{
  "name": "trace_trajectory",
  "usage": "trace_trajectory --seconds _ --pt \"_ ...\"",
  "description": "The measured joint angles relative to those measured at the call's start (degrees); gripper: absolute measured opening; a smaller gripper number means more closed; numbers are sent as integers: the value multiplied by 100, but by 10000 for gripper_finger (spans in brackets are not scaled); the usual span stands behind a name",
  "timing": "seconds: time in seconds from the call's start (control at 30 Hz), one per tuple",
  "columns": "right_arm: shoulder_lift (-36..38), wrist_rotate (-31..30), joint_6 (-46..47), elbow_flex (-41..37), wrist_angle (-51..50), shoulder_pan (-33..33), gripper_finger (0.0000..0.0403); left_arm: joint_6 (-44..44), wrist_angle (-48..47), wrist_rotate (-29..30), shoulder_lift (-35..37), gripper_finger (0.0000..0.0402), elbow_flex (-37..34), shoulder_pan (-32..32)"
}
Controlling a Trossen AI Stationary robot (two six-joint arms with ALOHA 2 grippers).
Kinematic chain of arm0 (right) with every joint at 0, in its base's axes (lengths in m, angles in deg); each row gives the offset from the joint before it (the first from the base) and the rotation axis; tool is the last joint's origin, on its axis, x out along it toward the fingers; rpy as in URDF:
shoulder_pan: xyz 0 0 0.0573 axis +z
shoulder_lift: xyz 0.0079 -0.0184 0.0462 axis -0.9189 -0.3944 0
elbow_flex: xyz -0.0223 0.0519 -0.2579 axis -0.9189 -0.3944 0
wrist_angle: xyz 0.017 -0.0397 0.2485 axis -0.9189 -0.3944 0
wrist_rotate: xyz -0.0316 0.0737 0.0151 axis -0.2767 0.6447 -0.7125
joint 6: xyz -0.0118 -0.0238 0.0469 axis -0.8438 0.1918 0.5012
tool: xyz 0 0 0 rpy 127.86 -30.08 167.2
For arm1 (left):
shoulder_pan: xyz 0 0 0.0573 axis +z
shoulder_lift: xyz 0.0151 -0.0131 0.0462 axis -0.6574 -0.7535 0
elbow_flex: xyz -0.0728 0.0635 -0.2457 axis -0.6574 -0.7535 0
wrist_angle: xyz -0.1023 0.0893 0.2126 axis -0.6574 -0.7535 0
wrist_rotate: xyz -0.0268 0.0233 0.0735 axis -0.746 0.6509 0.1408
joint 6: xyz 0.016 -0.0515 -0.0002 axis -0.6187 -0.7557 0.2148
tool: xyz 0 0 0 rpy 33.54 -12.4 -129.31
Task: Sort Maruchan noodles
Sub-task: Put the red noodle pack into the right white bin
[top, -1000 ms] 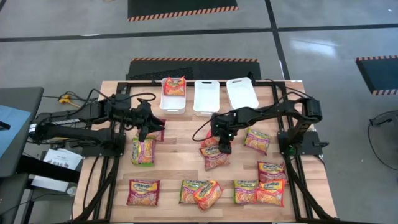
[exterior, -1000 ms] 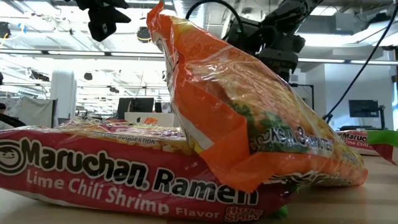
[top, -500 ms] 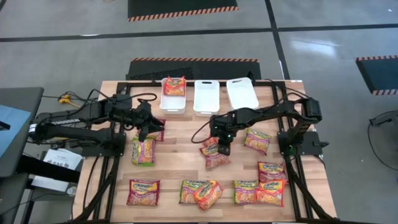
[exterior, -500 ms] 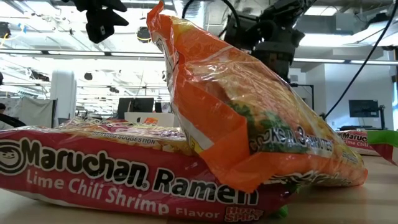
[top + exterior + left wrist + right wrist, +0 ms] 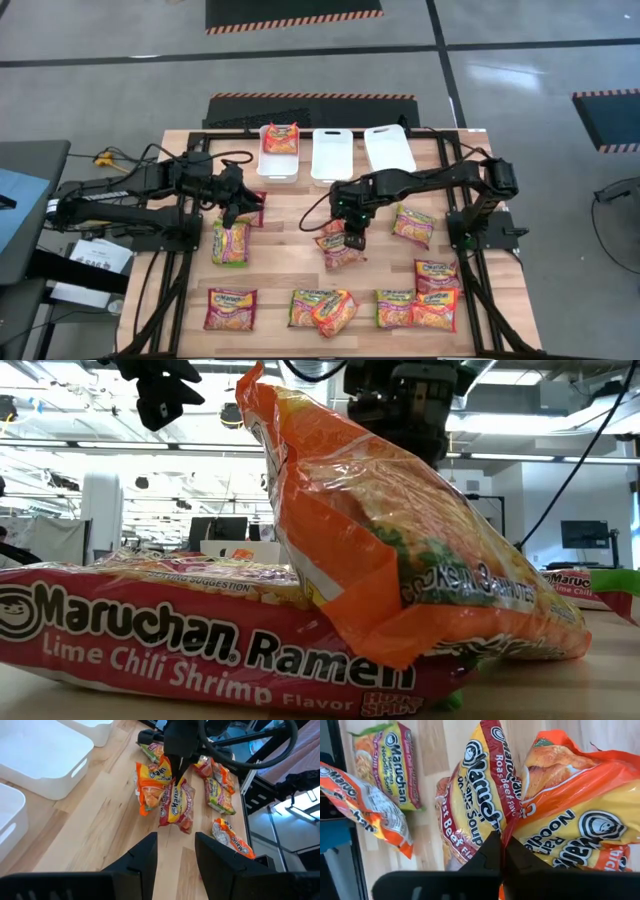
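Note:
Several Maruchan noodle packets lie on the wooden table (image 5: 290,235). My right gripper (image 5: 352,232) is shut on a red roast-beef packet at the table's middle, which partly overlaps an orange packet. The right wrist view shows both the orange packet (image 5: 580,820) and the red one (image 5: 480,805). My left gripper (image 5: 175,852) is open with nothing between its fingers. It hovers left of centre (image 5: 240,207), beside a red packet (image 5: 253,213) and above a green one (image 5: 230,243). My right gripper pinches the red roast-beef packet's crinkled edge (image 5: 512,832) between its two shut fingers. They come from above, pointing down (image 5: 176,767). The held edge is raised and the packet tilts, its lower side (image 5: 145,807) down by the table, next to the orange packet.
Three white bins stand along the far edge: the left one (image 5: 262,160) holds an orange packet (image 5: 281,137), then the middle (image 5: 332,157) and right (image 5: 390,150) bins. More packets lie to the right (image 5: 412,225) and along the near edge (image 5: 230,308) (image 5: 320,310) (image 5: 415,308).
My right gripper has gone a little toward the table's left edge, and the red roast-beef packet has shifted left with it, over the orange packet.

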Motion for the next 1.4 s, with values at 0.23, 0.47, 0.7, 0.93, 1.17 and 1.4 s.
trace_trajectory --seconds 0.23,0.47,0.7,0.93,1.17,1.4 --pt "-309 -213 -55 -7 -81 -132 17 2 0 0 0 116 0 0" --pt "-546 -214 -17 -9 -27 -199 35 4 -165 0 1 116 0 0" --pt "-546 -211 -21 -7 57 -199 86 4 -437 0 0 116 0 2" --pt "-546 -82 7 -7 21 -181 134 85 -456 1 0 116 0 0" --pt "-544 -316 22 -7 21 -147 100 114 -481 2 2 116 0 0" --pt "-544 -410 199 -7 20 -172 17 120 -480 2 1 116 0 2"
